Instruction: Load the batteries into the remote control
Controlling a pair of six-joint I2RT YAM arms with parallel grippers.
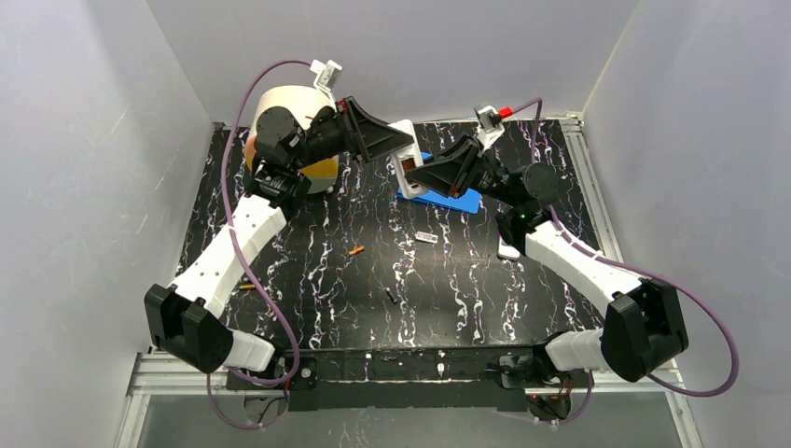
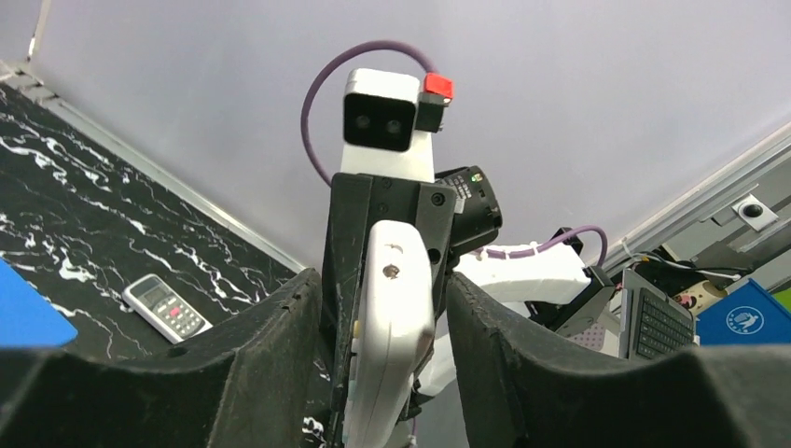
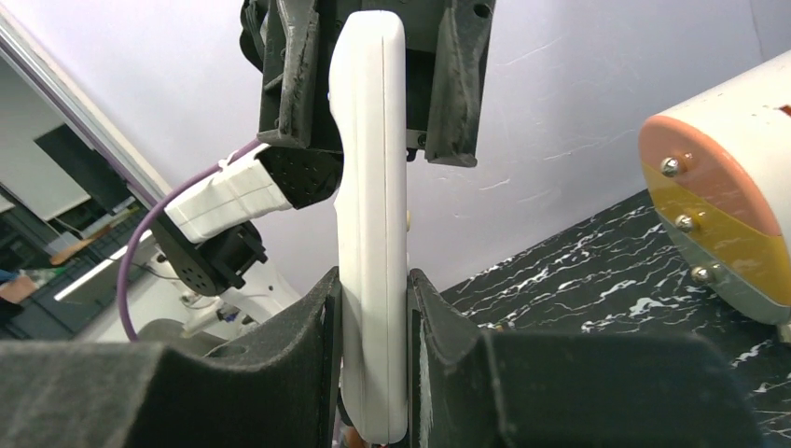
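Observation:
A white remote control (image 3: 373, 215) stands on edge in the air above the back of the table. My right gripper (image 3: 373, 275) is shut on its near end, both pads pressed flat on its sides. My left gripper (image 2: 384, 280) straddles the other end of the remote (image 2: 396, 317), open, with a gap at its right finger (image 2: 508, 355). From above, both grippers (image 1: 401, 142) (image 1: 417, 175) meet at the remote (image 1: 404, 157). An orange battery (image 1: 355, 250) and a dark battery (image 1: 390, 295) lie loose on the black table (image 1: 485, 280).
A blue flat piece (image 1: 450, 197) lies under the grippers. A small grey keypad device (image 1: 426, 237) lies just in front of it. A white roll with an orange and yellow end (image 1: 284, 103) stands at the back left. White walls close in three sides.

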